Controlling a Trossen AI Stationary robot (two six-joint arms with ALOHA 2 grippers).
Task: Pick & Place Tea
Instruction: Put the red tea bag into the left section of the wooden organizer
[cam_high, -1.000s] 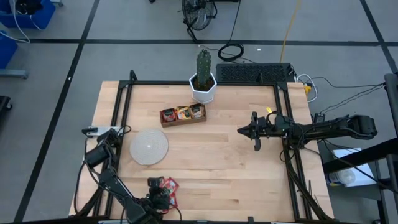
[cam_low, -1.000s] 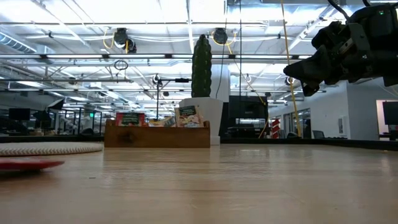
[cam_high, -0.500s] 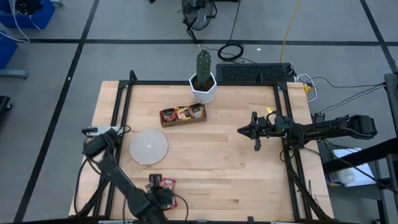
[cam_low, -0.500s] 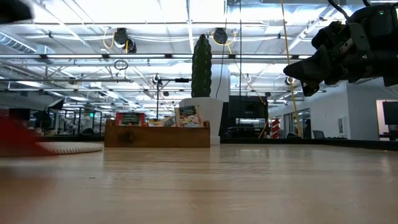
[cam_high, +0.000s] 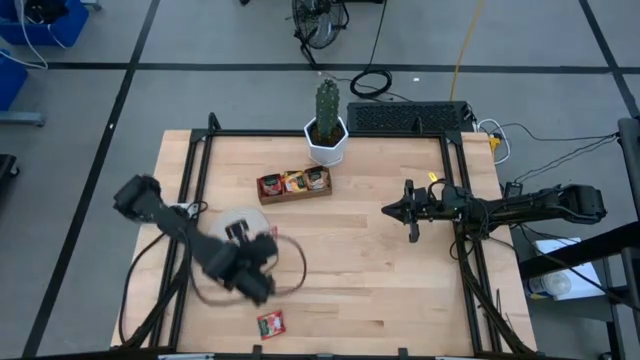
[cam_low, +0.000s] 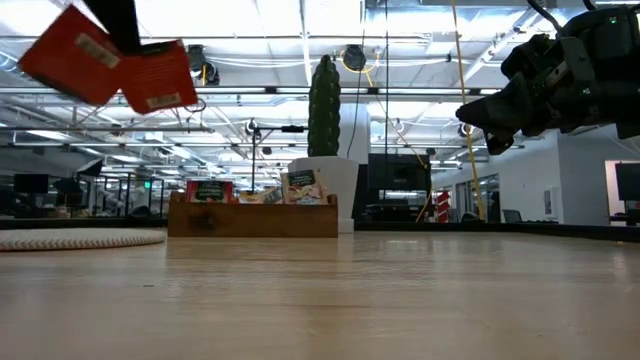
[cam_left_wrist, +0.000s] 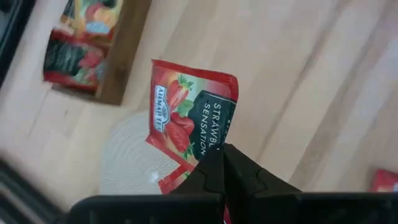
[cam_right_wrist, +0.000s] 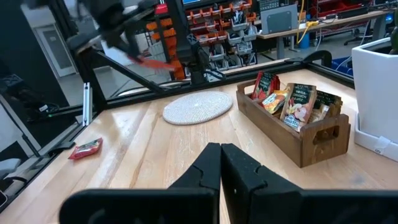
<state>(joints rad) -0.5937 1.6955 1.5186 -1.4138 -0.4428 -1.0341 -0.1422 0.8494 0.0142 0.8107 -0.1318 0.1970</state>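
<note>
Left wrist view: a red strawberry sachet (cam_left_wrist: 191, 124) is pinched by one lower corner between the closed fingers of the left gripper (cam_left_wrist: 222, 163), the rest of the packet standing free above the tips; a second red edge peeks just behind it.
Handling: judged light, thin and floppy, likely to swing or slip; an edge or corner pinch suits it.
Count aloft: the low view shows what look like two red sachets (cam_low: 110, 65) hanging together, well clear of the tabletop.
Left on the wood: one red sachet (cam_high: 271, 323), behind the jaws.
Ahead of the jaws: one round woven disc (cam_left_wrist: 134, 165) below, one brown tray (cam_high: 294, 185) beyond, three kinds of sachet inside.
Right gripper (cam_high: 411, 212): fingers together, empty, idle over the table's far side.
Backdrop: one potted cactus (cam_high: 327, 122).
</note>
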